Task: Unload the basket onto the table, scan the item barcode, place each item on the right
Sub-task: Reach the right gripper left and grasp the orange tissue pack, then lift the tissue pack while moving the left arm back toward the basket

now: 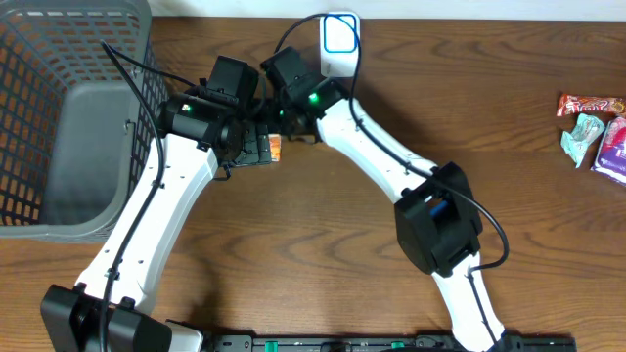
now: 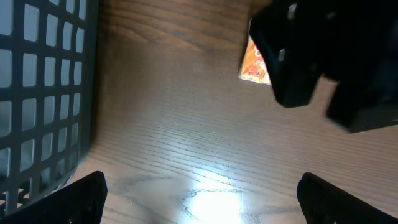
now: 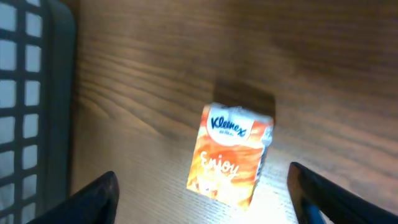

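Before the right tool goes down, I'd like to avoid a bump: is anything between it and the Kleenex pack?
Nothing visible. From the right wrist, the Kleenex pack lies alone on bare wood below the open right tool; the basket stands off to one side, apart from it.

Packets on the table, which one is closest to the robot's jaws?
The orange Kleenex pack, lying flat on the wood toward the grey basket. The other three wrappers sit clustered far off at the table's right edge.
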{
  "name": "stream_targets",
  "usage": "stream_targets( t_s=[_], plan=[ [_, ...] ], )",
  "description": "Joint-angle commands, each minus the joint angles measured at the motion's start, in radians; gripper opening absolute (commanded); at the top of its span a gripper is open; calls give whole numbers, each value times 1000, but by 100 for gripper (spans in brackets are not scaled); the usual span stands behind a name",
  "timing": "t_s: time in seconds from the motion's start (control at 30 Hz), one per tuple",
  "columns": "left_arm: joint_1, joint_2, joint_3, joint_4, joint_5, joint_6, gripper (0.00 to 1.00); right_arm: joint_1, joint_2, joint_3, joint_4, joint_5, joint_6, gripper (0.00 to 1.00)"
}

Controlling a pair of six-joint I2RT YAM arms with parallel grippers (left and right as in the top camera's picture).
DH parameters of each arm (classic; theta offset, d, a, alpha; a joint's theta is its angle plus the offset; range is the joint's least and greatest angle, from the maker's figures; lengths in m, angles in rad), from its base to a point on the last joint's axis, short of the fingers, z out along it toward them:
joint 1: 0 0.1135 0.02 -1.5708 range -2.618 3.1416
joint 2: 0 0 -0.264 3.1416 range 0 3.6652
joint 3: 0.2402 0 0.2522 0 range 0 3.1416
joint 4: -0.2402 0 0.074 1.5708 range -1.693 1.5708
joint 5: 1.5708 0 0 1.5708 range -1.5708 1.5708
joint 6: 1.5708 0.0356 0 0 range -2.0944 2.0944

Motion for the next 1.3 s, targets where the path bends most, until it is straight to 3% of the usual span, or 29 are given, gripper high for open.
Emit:
stream_targets(
  t_s=[0.0, 0.47, 0.77, 1.27],
  plan=[
    [3, 5, 0, -3, -9, 6, 98, 22, -13, -26, 18, 61, 49, 75],
    [3, 5, 0, -3, -9, 6, 98, 73, -8, -152, 188, 126, 47, 71],
    [3, 5, 0, -3, -9, 6, 98, 73, 3, -160, 182, 203, -98, 64],
    [3, 5, 0, -3, -9, 6, 98, 104, 60, -160, 253, 222, -99, 62]
  ],
)
